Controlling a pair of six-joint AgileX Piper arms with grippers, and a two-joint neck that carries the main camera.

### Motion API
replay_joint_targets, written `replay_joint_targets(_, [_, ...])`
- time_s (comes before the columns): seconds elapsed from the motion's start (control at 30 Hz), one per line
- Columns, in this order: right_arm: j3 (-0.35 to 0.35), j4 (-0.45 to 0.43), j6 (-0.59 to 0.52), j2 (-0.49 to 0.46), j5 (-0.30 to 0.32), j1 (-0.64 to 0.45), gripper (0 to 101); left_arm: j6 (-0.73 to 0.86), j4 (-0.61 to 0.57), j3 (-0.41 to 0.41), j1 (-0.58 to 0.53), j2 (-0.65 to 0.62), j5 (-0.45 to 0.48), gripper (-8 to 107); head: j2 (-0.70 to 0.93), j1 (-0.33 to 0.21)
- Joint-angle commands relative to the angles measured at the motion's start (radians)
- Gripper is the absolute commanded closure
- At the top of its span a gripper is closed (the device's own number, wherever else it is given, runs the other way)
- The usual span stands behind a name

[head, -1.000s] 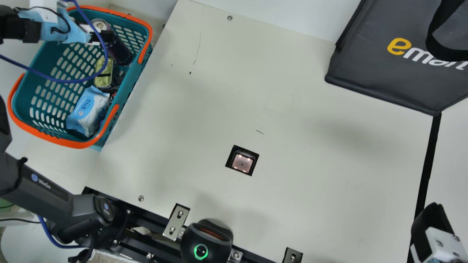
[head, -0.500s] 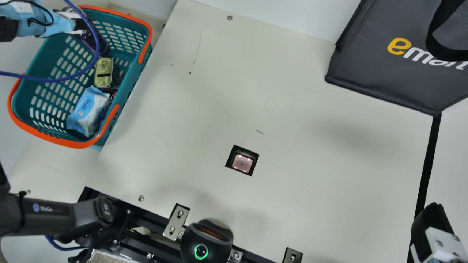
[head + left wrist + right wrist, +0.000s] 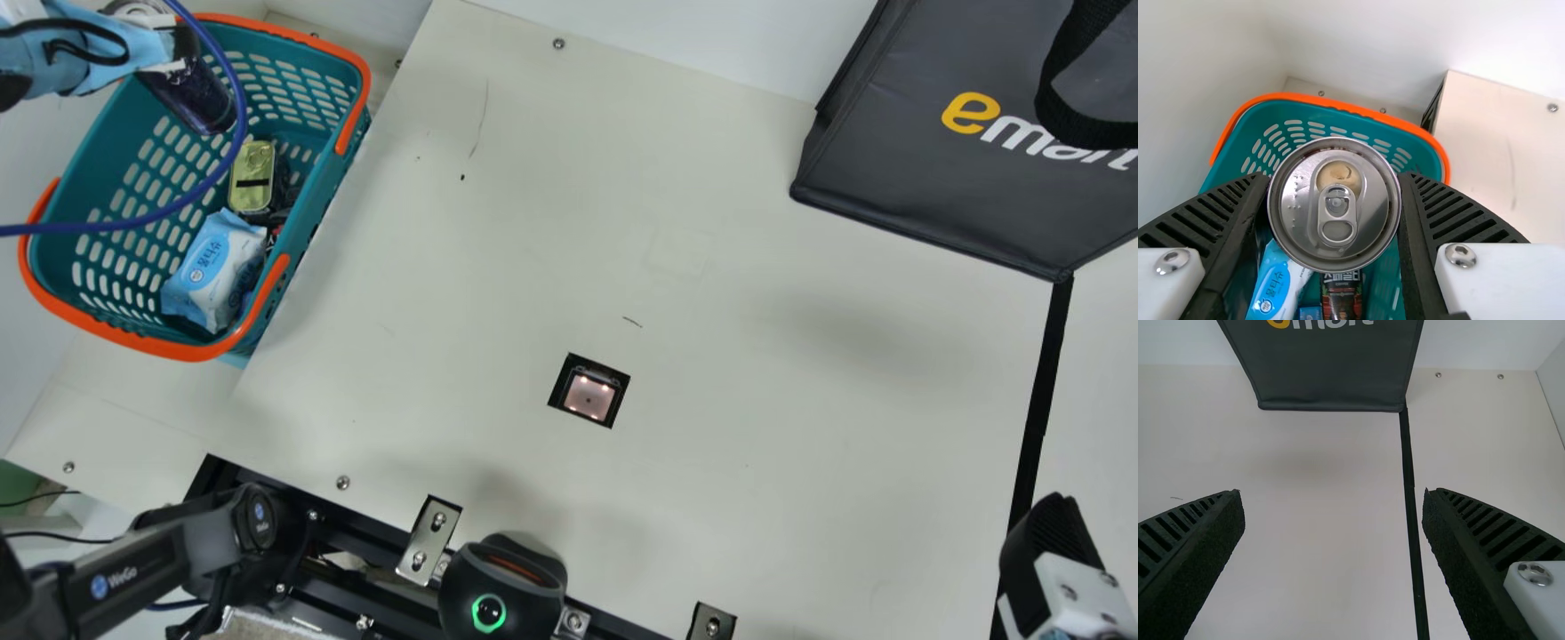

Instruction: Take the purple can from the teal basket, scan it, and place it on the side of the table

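Note:
In the main view my left gripper is at the upper left over the teal basket, shut on the dark purple can, which hangs tilted above the basket's far left part. The left wrist view has the can's silver lid held between both ribbed fingers of the left gripper. At the main view's lower right corner stands my right gripper; in the right wrist view the right gripper has its fingers wide apart with bare table between them. A scanner window is set into the table.
Inside the basket lie a gold-lidded tin and a blue-white wipes pack. A dark bag stands at the table's far right. A black scanner device sits at the near edge. A blue cable loops over the basket.
My left gripper has moved left with the purple can, lifting it away from the basket's other things. The right gripper has kept still.

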Motion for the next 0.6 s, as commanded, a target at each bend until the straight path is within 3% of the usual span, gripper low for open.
replay_joint_targets(0.0, [0.000, 0.000, 0.000, 0.000, 0.000, 0.000, 6, -0.104, 0.056, 0.003, -0.034, -0.045, 0.010, 107, 0.002, -0.029])
replay_joint_targets(0.33, [0.000, 0.000, 0.000, 0.000, 0.000, 0.000, 6, -0.325, 0.226, 0.012, -0.237, -0.177, 0.086, 107, 0.002, -0.029])
replay_joint_targets(0.57, [0.000, 0.000, 0.000, 0.000, 0.000, 0.000, 6, -0.454, 0.282, 0.026, -0.415, -0.229, 0.150, 107, 0.002, -0.029])
